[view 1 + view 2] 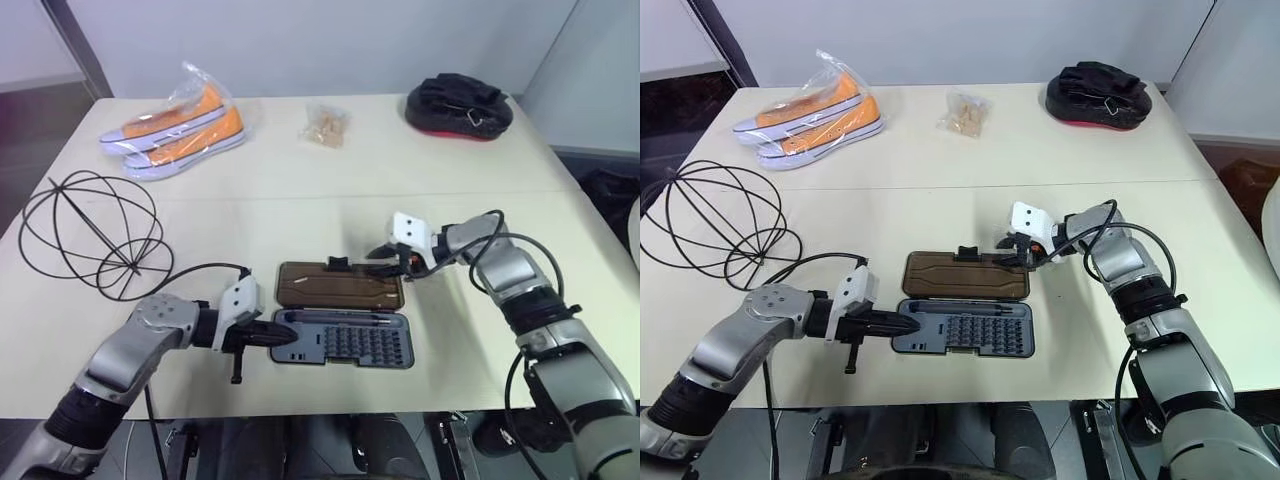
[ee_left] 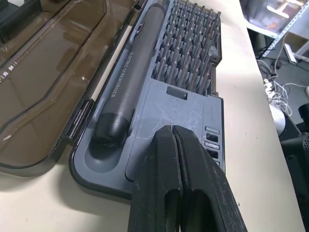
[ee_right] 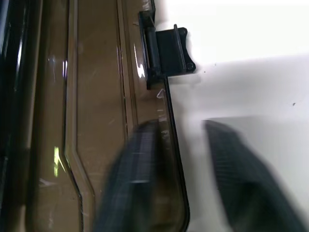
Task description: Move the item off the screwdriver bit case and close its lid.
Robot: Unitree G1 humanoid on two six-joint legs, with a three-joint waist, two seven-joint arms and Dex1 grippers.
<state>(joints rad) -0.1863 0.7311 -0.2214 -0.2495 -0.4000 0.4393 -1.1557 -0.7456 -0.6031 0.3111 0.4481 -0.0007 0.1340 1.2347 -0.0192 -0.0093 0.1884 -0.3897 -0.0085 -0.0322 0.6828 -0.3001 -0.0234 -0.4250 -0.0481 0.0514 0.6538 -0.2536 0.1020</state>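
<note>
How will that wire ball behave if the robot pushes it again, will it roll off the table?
The wire ball is round, thin open hoops, so it probably weighs little and rolls at a light nudge. It sits near the table edge, so a push outward could send it off. The hoops look springy, so they would likely flex rather than break.

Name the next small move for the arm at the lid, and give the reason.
Probably close the right gripper on the lid's far edge, then swing it over the tray. The wire ball already sits off the case, the lid lies flat open, and the fingers straddle its rim beside the clasp. The left gripper, shut, presses the tray.
</note>
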